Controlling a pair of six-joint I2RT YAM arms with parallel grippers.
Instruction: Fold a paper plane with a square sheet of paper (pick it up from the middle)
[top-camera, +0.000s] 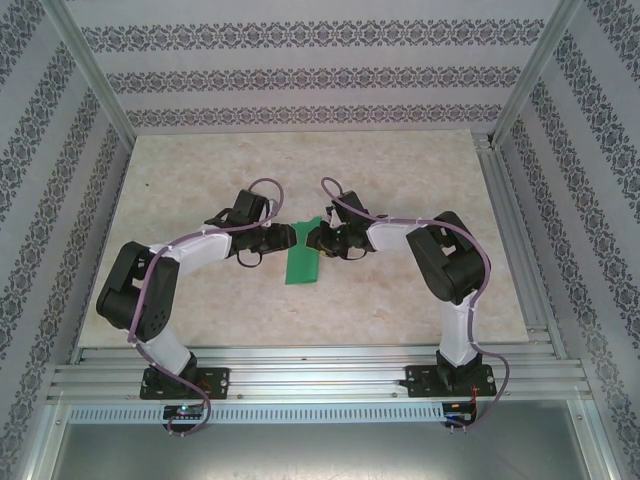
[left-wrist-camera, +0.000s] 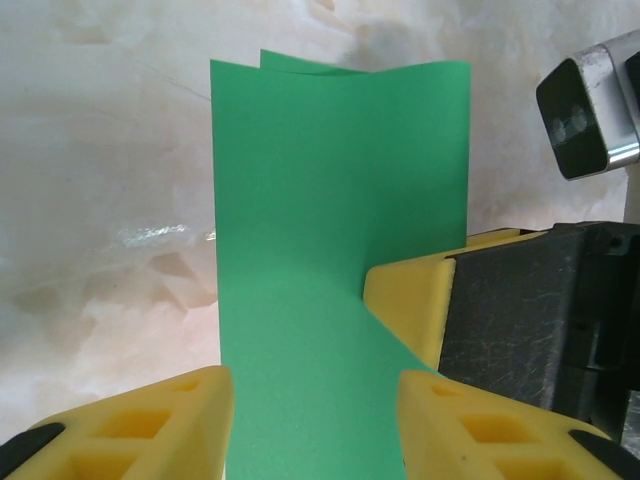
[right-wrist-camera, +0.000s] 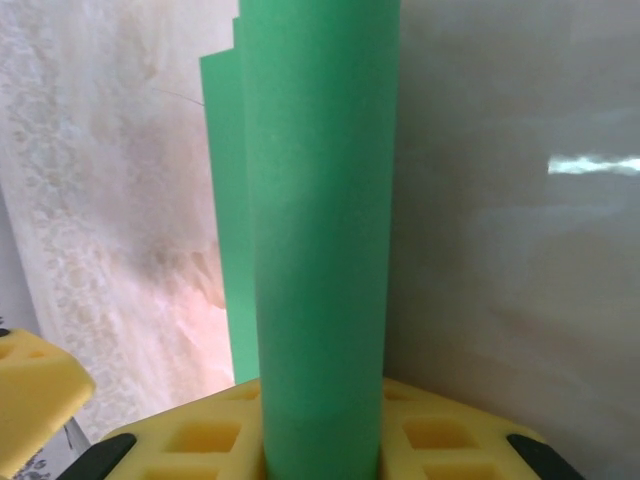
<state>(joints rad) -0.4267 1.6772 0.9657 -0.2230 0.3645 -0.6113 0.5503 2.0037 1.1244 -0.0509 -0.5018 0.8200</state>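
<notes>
Marbled tabletop (top-camera: 200, 170) between patterned walls (top-camera: 300, 60) carries the square sheet of paper (top-camera: 302, 262), folded to a narrow green strip, at its middle, between my two hands. My right hand (right-wrist-camera: 320, 440) is on its long right side. My left hand (left-wrist-camera: 315, 420) stands half open, fingers (left-wrist-camera: 150, 420) flanking the strip; whether they pinch it I cannot tell.

Centre of frame: left gripper (top-camera: 288, 238) and right gripper (top-camera: 318, 240) meet nose to nose, with green paper (top-camera: 302, 262) between them; no way through.
Upper table (top-camera: 300, 160): open room.
Lower centre: open strip below the paper.
Sides: left arm (top-camera: 140, 290) and right arm (top-camera: 455, 265) bend outward, near the walls (top-camera: 60, 150).
Bottom: metal rail (top-camera: 320, 375) bars the edge.
</notes>
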